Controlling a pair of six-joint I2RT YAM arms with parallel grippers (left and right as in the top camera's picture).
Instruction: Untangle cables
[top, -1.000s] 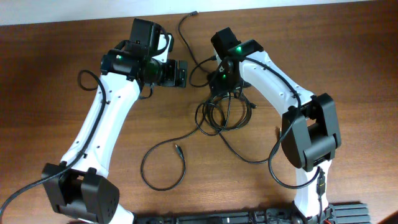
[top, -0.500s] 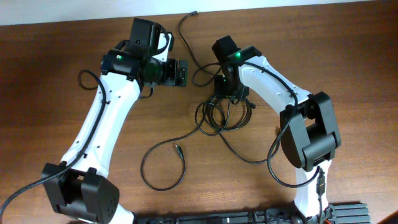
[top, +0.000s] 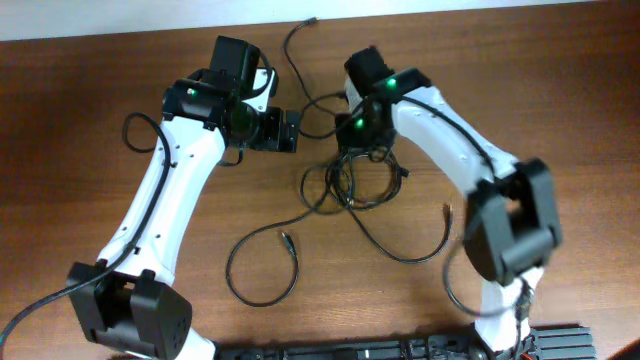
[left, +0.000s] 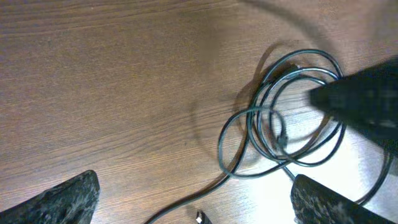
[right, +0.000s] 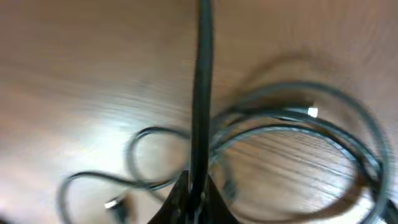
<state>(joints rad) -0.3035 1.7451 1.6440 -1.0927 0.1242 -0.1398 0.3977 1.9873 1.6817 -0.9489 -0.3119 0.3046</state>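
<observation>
The cables (top: 352, 188) lie as a tangle of thin black loops on the wooden table, just in front of my right gripper (top: 358, 135). In the right wrist view that gripper (right: 198, 194) is shut on one black strand (right: 202, 68), which runs straight up from the jaws over the coils (right: 298, 130). One cable trails off left from the tangle and ends in a plug (top: 285, 239). My left gripper (top: 287, 130) hovers left of the tangle, open and empty. Its wrist view shows the fingers (left: 68, 199) wide apart, with the coil (left: 292, 112) ahead.
One strand leads to a plug (top: 311, 20) near the table's far edge. My left arm (top: 160, 200) crosses the left half of the table and my right arm (top: 470, 160) the right half. Both arm bases stand at the front edge.
My right gripper has shut on a cable strand above the tangle. The loops have slid slightly to the left. My left gripper stays open and has hardly moved.
</observation>
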